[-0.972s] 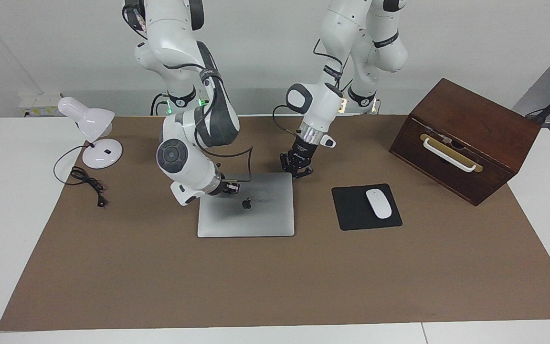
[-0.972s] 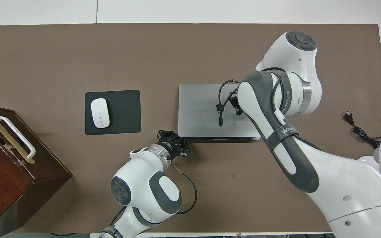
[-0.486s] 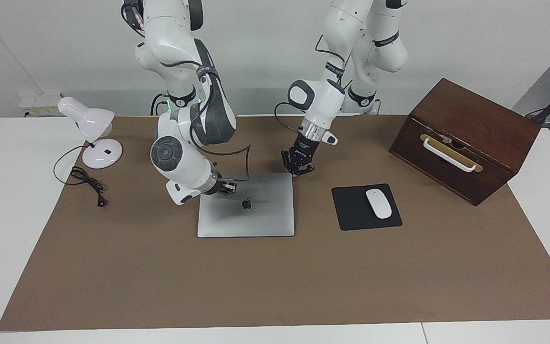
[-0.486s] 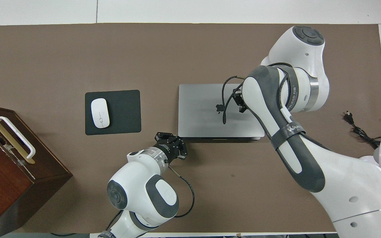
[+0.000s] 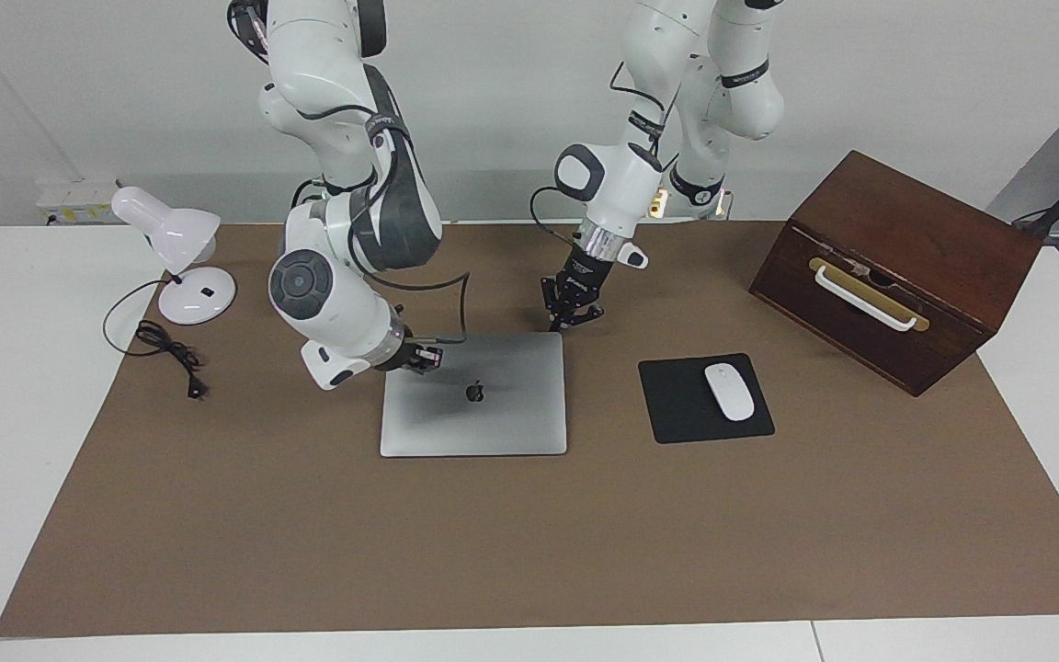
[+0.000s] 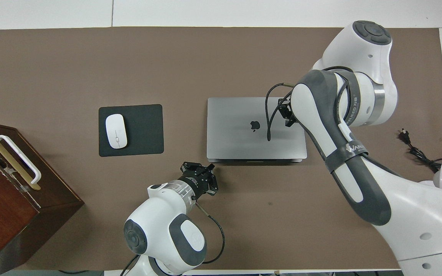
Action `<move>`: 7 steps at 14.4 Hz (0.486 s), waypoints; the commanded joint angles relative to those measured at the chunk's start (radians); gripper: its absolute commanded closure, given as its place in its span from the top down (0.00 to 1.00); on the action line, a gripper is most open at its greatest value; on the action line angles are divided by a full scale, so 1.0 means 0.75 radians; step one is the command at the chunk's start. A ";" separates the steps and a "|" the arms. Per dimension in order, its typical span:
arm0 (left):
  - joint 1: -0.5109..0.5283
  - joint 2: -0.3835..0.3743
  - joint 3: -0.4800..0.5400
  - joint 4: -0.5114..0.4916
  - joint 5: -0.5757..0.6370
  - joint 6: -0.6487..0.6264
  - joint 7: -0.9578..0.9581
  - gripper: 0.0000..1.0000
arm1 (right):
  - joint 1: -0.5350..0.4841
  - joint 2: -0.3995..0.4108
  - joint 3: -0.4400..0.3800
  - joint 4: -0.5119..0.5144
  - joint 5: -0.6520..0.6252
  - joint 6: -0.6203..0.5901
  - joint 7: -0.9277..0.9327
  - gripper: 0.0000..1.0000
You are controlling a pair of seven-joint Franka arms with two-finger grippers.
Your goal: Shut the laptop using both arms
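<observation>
— What has changed?
— Both arms have drawn back from the laptop (image 5: 473, 394). It lies closed on the counter (image 5: 529, 542).
— The jaws?
— Left gripper (image 5: 572, 317) is just off its corner, right gripper (image 5: 427, 357) over the lid edge. Both shut, empty.

Two large robot arms, the right arm (image 5: 346, 230) and the left arm (image 5: 667, 83), are made of glossy white rounded shells with dark grey panels and round dark grey joint caps. Black cables loop along each arm, black bands with white lettering wrap the links, and a silver metal ring sits at each wrist. Each arm ends in a small black gripper, the right gripper (image 5: 424, 357) and the left gripper (image 5: 573, 313).
</observation>
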 commanded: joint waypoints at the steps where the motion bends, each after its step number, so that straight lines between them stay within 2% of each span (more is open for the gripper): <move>1: -0.010 -0.053 0.015 -0.057 -0.029 0.013 0.083 0.00 | -0.060 -0.046 0.016 0.001 -0.052 -0.032 -0.080 0.00; 7: 0.170 -0.061 0.017 -0.039 -0.029 -0.038 0.220 0.00 | -0.152 -0.126 0.031 0.001 -0.201 -0.052 -0.197 0.00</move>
